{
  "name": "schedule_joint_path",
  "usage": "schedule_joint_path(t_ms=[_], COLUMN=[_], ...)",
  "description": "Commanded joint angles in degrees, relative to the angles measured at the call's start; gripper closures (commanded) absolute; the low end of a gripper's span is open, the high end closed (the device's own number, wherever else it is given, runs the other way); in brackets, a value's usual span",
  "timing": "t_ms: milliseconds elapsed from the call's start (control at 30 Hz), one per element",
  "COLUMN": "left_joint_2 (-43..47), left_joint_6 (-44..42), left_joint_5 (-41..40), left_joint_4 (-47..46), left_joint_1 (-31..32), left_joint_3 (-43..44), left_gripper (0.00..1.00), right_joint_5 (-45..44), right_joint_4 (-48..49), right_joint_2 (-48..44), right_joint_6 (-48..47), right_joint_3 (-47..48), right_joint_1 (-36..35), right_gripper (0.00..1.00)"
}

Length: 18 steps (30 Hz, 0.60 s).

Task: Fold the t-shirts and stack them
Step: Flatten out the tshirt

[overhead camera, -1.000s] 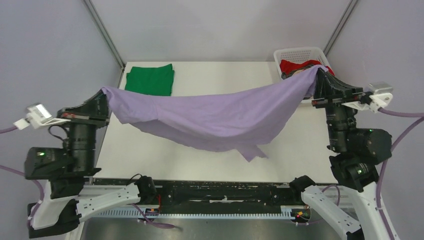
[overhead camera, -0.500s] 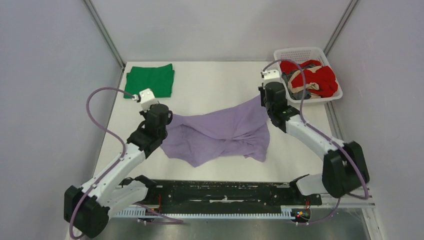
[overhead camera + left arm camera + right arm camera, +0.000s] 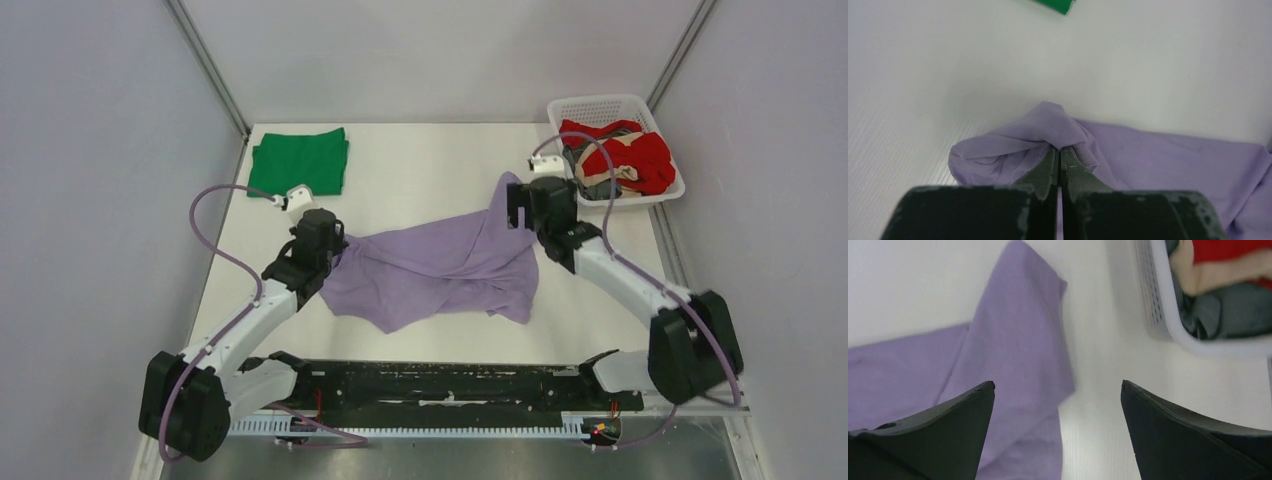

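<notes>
White table (image 3: 430,160), grey walls close on either side. Far left, the green t-shirt (image 3: 300,160) lies folded. The left gripper (image 3: 1060,151) is pinched tight on a bunch of the lavender t-shirt (image 3: 440,265), which sprawls crumpled mid-table. It is light, limp cloth (best taken at corners or hems). The right gripper (image 3: 1057,383) gapes wide and empty, seemingly just above the shirt's right corner. Spreading room lies toward the far edge; the basket (image 3: 605,103) crowds the far right.

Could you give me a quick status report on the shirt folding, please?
Left gripper shut on lavender shirt. Right gripper open at its other end. Shirt rumpled on table, unfolded. Green shirt and basket stand apart.
</notes>
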State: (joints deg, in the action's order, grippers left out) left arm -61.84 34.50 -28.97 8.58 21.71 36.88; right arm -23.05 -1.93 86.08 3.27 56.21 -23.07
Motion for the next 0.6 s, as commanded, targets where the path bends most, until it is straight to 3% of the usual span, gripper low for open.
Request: schedule_joint_path(t_ms=[0, 167, 367, 567], left_joint_2=[3.90, 5.78, 7.70, 7.36], left_joint_6=[3.74, 4.16, 4.61, 4.80], left_joint_5=[2.67, 3.22, 3.83, 4.19], left_joint_4=[-2.90, -2.44, -3.45, -3.38], left_joint_1=[-0.24, -0.22, -0.26, -0.27], left_joint_3=[-1.75, -2.65, -4.35, -4.58], left_gripper=[0.98, 0.98, 0.98, 0.98], right_joint_5=[-0.91, 6.52, 11.75, 15.42], right_joint_4=[-7.43, -7.78, -6.87, -3.53], right_joint_2=[-17.24, -25.03, -22.67, -20.15], right_joint_6=[13.20, 15.08, 17.75, 18.71], right_joint_3=[-16.39, -27.78, -30.02, -31.34], right_joint_1=[0.14, 0.14, 0.05, -1.17], right_gripper=[0.02, 0.05, 0.27, 0.32])
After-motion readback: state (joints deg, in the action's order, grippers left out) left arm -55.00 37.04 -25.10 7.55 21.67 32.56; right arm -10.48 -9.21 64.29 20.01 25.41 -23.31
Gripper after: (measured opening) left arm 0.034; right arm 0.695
